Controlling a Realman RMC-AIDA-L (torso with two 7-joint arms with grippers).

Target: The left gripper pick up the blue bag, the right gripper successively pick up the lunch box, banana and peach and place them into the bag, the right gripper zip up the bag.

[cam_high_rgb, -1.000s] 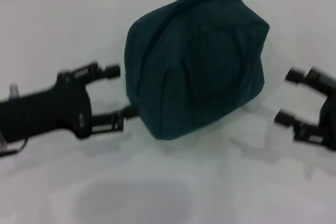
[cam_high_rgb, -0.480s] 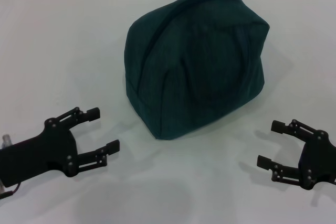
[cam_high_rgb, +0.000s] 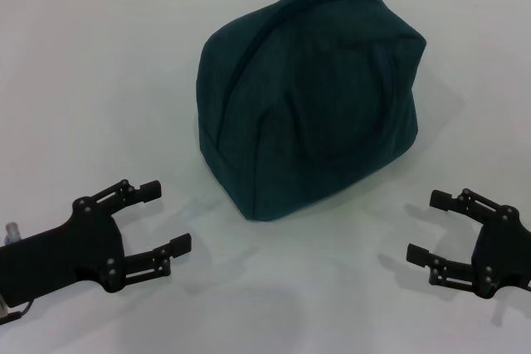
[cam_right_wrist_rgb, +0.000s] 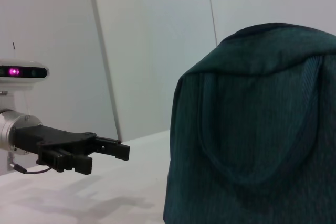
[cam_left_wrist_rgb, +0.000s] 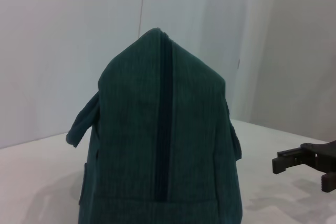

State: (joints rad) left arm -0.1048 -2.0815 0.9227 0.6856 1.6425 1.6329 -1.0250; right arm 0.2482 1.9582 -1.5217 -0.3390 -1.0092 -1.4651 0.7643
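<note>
The blue bag [cam_high_rgb: 309, 93] stands closed and bulging on the white table [cam_high_rgb: 99, 64], in the upper middle of the head frame. The left gripper [cam_high_rgb: 163, 217] rests at lower left with its fingers spread and empty. The right gripper [cam_high_rgb: 431, 225] sits at lower right, likewise spread, both well apart from the bag.

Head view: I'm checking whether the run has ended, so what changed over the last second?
Both arms lowered toward the table beside the blue bag. The left tool came down on the bag's left side and the right tool its right side; both are open, empty and low on the white table. The bag stayed closed and in place.
</note>
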